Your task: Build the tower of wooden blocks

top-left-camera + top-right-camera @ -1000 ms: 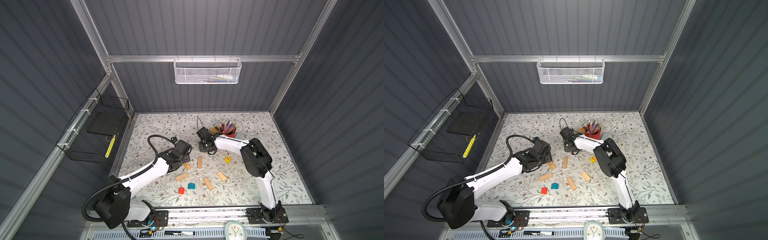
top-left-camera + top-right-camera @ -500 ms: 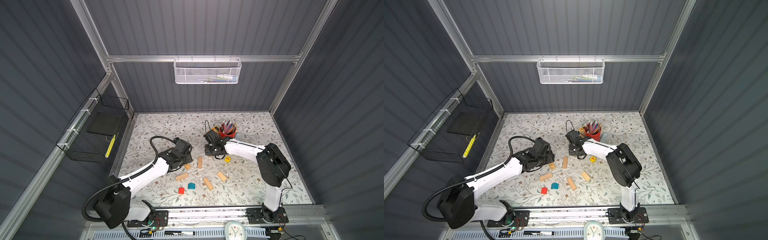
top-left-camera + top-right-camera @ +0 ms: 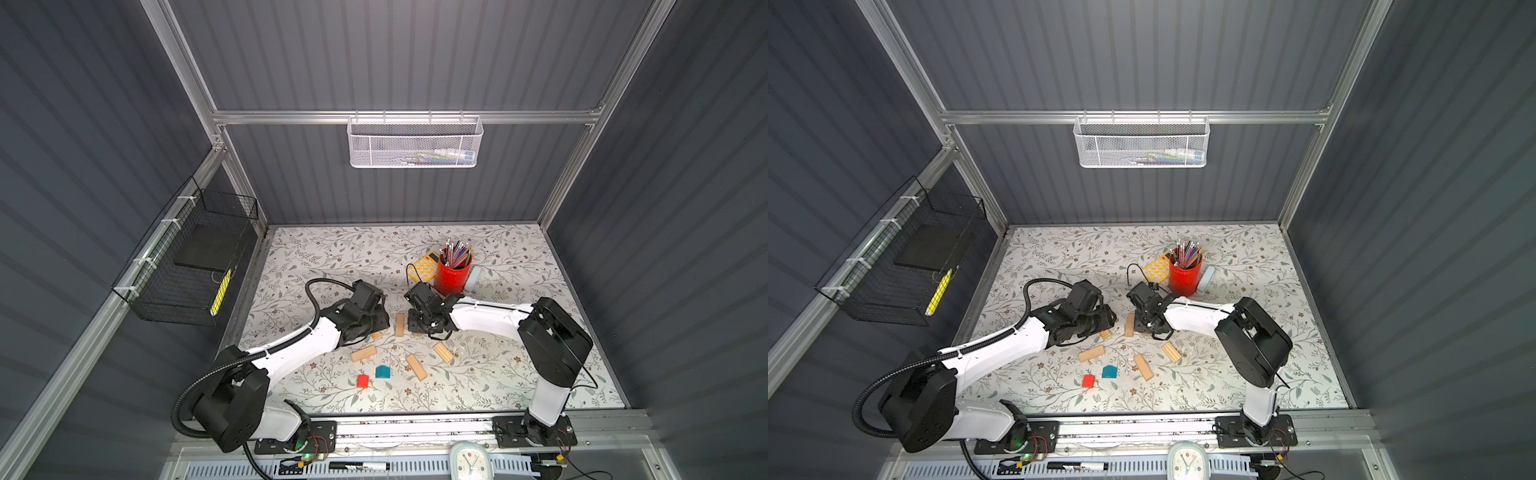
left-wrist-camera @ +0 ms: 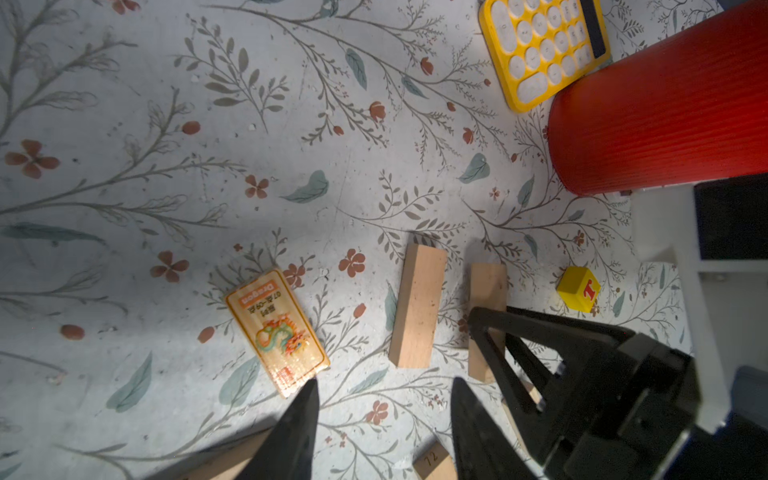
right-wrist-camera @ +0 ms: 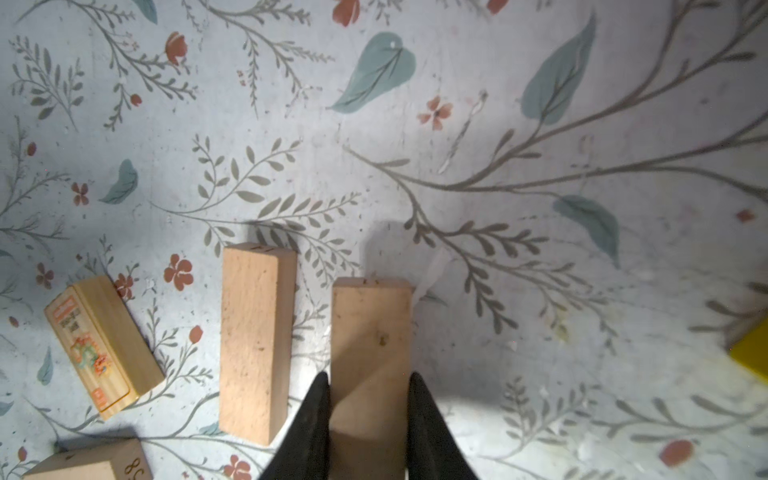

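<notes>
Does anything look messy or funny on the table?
Nothing looks spilled or broken. The wood blocks lie scattered flat, pointing different ways, no tower yet. The sticker plank sits crooked beside two parallel ones: a free plank and the held plank in the right tool.

I see pencil cup (image 3: 452, 279) far centre, calculator (image 3: 423, 268) just left. Mid-table: left plank (image 3: 399, 324), right plank (image 5: 370, 332) side by side. Loose planks (image 3: 416, 367), cube (image 3: 363, 381), house block (image 3: 382, 372) nearer.

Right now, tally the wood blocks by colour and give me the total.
Tan planks: 6
Yellow cube: 1
Red cube: 1
Teal house-shaped block: 1
Total: 9
</notes>
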